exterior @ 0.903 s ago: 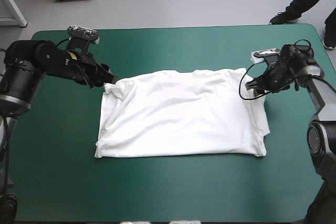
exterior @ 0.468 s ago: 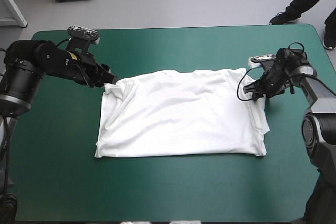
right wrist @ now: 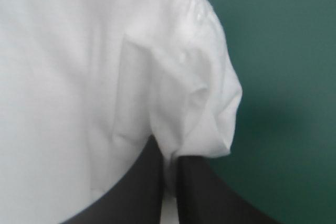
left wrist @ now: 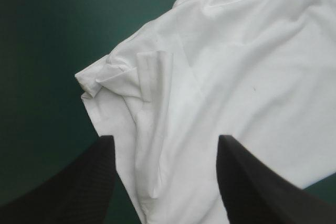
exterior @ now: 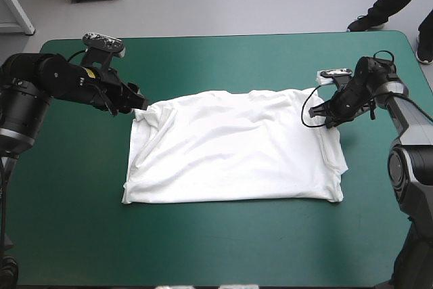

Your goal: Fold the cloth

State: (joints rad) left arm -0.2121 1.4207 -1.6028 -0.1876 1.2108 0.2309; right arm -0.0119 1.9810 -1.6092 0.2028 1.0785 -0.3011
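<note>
Currently on the counter [exterior: 223,248]: the T-shirt [exterior: 233,147], white, spread flat near the middle of the teal-green cover. Its long sides run left to right, and its near edge looks like a smooth fold.
Far-left corner: a short sleeve [left wrist: 121,77] lies bunched and rolled over itself, with creases running back into the body.
Far-right corner: the other sleeve [right wrist: 210,108] is puffed up in a soft loose lobe at the shirt's edge.
Left pincer [left wrist: 164,140]: released. Its black fingers hang partly open well above the bunched sleeve, with nothing pinched.
Right pincer [right wrist: 169,150]: clenched on the T-shirt. The fingers are all but closed, with a thin strip of white caught between them beside the puffed sleeve.
Weight: light, by the look of it, and no load for either arm.
Stiffness: none. It is limp cloth that should sag and drape from wherever it is held, and a single hold would likely let the rest trail and twist.
Grip: probably not slippery. The fabric is thin and layered, so a shallow pinch may take only the top sheet.
Fragility: low. The likely fault is wrinkling or a skewed fold, not damage.
Where to take hold: the two far corners, matched left and right. The bite should be deep enough at the sleeve seam to gather every layer.
Risk: an uneven pair of holds, which would leave the left side behind.
</note>
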